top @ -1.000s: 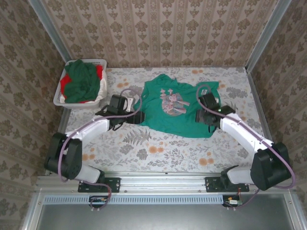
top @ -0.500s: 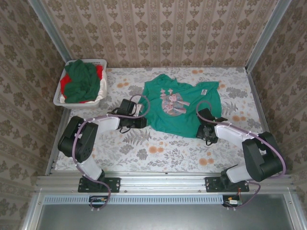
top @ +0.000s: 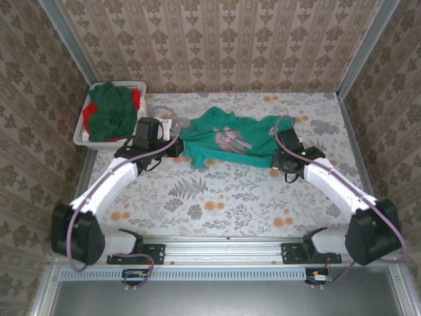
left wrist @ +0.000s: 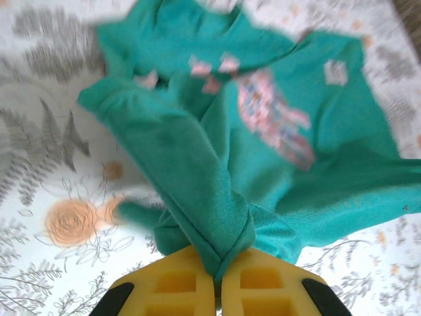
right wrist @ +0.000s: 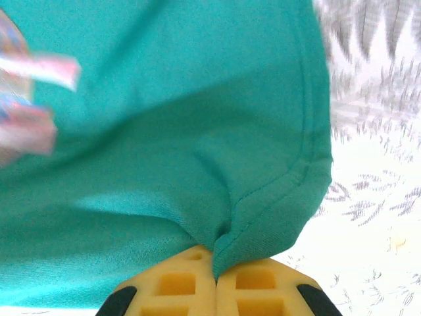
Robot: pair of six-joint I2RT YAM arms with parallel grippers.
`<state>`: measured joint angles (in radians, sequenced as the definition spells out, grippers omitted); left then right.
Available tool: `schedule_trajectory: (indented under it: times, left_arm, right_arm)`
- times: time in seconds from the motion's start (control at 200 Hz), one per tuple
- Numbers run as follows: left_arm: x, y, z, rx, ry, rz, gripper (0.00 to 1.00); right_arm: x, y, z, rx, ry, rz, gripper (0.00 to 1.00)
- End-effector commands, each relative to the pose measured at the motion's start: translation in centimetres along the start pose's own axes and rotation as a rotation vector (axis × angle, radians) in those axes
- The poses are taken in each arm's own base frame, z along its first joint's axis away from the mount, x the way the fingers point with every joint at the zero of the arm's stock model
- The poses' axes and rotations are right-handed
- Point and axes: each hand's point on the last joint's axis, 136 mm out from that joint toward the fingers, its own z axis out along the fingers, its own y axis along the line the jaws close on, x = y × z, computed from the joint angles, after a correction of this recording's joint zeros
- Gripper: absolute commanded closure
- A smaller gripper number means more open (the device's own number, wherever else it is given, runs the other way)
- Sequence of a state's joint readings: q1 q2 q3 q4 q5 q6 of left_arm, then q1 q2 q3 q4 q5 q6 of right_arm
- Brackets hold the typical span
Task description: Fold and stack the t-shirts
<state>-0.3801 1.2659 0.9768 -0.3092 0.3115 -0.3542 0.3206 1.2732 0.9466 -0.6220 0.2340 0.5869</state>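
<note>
The teal-green t-shirt point(top: 227, 139) lies bunched across the middle of the table, its pink-grey chest print facing up. My left gripper point(top: 181, 147) is at the shirt's left end, shut on a gathered fold of the teal cloth point(left wrist: 217, 217). My right gripper point(top: 277, 157) is at the right end, shut on the stitched hem point(right wrist: 263, 197). In the left wrist view the shirt point(left wrist: 276, 125) hangs from the left gripper point(left wrist: 218, 280), lifted off the table. In the right wrist view the cloth point(right wrist: 164, 131) drapes from the right gripper point(right wrist: 215, 271). Dark green and red t-shirts point(top: 110, 108) sit in the basket.
The white slatted laundry basket point(top: 81, 136) stands at the table's far left corner. Patterned walls close in the back and both sides. The flowered tablecloth point(top: 217, 197) lies bare between the shirt and the arm bases.
Both grippers went from open to shut on the shirt's near edge. They have lifted it and carried it toward the back, so the shirt now looks shorter and bunched.
</note>
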Motion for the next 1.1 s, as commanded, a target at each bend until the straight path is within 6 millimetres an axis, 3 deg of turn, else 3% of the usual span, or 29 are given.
schedule_trajectory:
  times: [0.0, 0.08, 0.145, 0.19, 0.255, 0.32, 0.39, 0.535, 0.58, 0.745, 0.845, 0.955, 1.04, 1.09]
  left_arm:
    - [1.2, 2.2, -0.3, -0.088, 0.05, -0.016, 0.91]
    - [1.5, 3.5, 1.6, -0.085, 0.094, -0.059, 0.91]
    - [2.3, 4.8, 4.1, -0.086, 0.171, -0.101, 0.91]
    - [3.0, 5.7, 5.6, -0.094, 0.225, -0.122, 0.79]
    - [4.1, 6.8, 7.4, -0.109, 0.298, -0.153, 0.65]
    - [4.8, 7.5, 8.3, -0.125, 0.326, -0.162, 0.52]
    - [5.0, 8.0, 8.2, -0.142, 0.315, -0.162, 0.48]
    - [5.4, 8.3, 5.5, -0.186, 0.249, -0.149, 0.38]
    - [5.4, 7.8, 4.6, -0.18, 0.22, -0.14, 0.36]
    - [7.2, 5.0, 2.6, -0.164, 0.167, -0.082, 0.28]
    - [9.2, 3.3, 3.1, -0.112, 0.182, -0.069, 0.3]
    - [10.8, 3.7, 4.3, -0.11, 0.229, -0.084, 0.31]
    - [11.4, 3.1, 5.6, -0.088, 0.271, -0.05, 0.32]
    - [11.7, 3.7, 6.2, -0.12, 0.299, -0.031, 0.32]
  right_arm:
    - [-0.7, 0.4, -1.3, -0.013, 0.029, -0.069, 1.0]
    - [-2.3, 0.6, 0.5, -0.03, 0.055, -0.049, 0.99]
    - [-3.4, 0.5, 3.1, -0.011, 0.096, -0.033, 0.89]
    - [-4.2, 0.6, 4.4, 0.002, 0.11, -0.04, 0.86]
    - [-5.0, 0.4, 5.5, 0.038, 0.136, -0.048, 0.66]
    - [-5.6, 0.1, 5.6, 0.07, 0.124, -0.052, 0.6]
    - [-5.6, 0.0, 4.7, 0.054, 0.103, -0.04, 0.54]
    - [-3.0, 0.3, 3.4, -0.058, 0.065, 0.011, 0.52]
    - [-1.9, 0.1, 3.7, -0.069, 0.08, 0.018, 0.52]
    - [-2.9, 0.8, 6.2, -0.067, 0.091, -0.001, 0.54]
    - [-3.9, 1.7, 7.7, -0.076, 0.096, -0.011, 0.55]
    - [-4.4, 2.4, 9.5, -0.081, 0.111, -0.018, 0.55]
    - [-4.4, 2.2, 11.1, -0.057, 0.137, -0.019, 0.56]
    - [-4.3, 2.0, 11.7, -0.047, 0.146, -0.015, 0.56]
